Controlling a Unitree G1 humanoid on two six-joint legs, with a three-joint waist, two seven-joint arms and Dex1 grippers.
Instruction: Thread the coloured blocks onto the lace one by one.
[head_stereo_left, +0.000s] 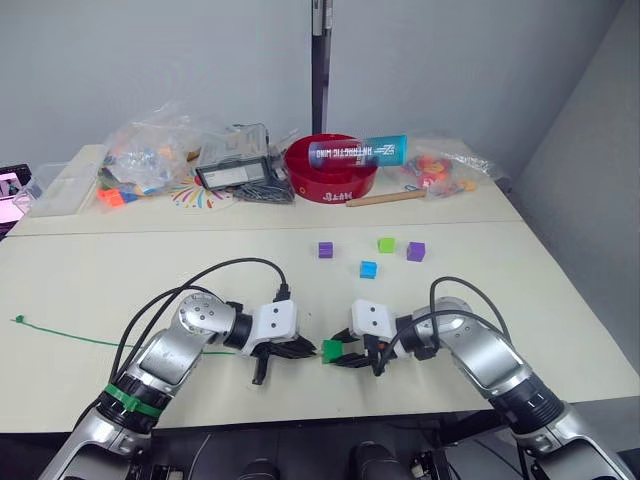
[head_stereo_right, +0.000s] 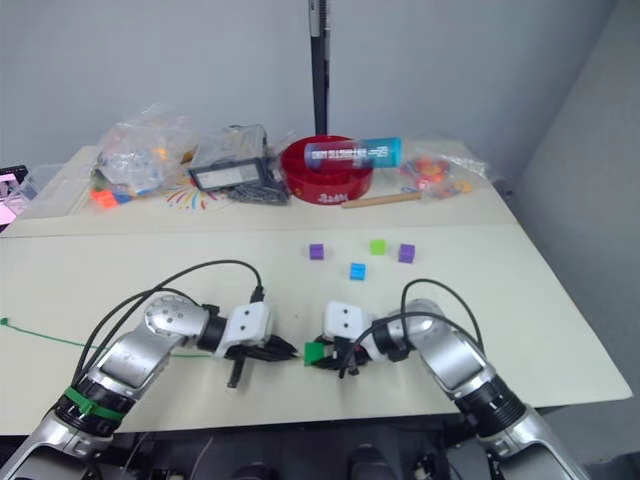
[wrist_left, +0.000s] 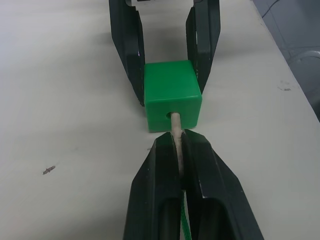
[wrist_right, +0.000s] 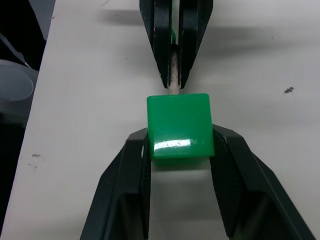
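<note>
Left gripper (wrist_left: 177, 142): two black fingers pressed together on the pale stiff tip (wrist_left: 176, 122) of the thin green lace (head_stereo_left: 90, 340). The tip's end sits in the round hole of the dark green plastic cube (wrist_left: 171, 95). In the left eye view this gripper lies low and just left of centre.

Right gripper (wrist_right: 180, 137): two black fingers clamped on opposite sides of the same dark green cube, holding it just above the tabletop. In the left eye view it lies low and just right of centre, facing the left gripper, the cube between them.

Lace: runs from the left gripper leftward across the cream table (head_stereo_left: 120, 270) to a small green knot (head_stereo_left: 17, 320) near the left edge of the frame.

Loose cubes, centre right of the left eye view, all resting on the table, apart from one another and well apart from both grippers:
- purple plastic cube (head_stereo_left: 325, 250), leftmost;
- light green plastic cube (head_stereo_left: 386, 244);
- second purple plastic cube (head_stereo_left: 415, 251), rightmost;
- blue plastic cube (head_stereo_left: 368, 269), nearest the grippers.

Upper part of frame, far side of table:
- red round bowl (head_stereo_left: 335, 170) with a blue-capped clear tube (head_stereo_left: 358, 152) lying across its rim;
- clear plastic bags of coloured pieces (head_stereo_left: 150, 150), upper left;
- another bag of orange pieces (head_stereo_left: 440, 168), upper right.
</note>
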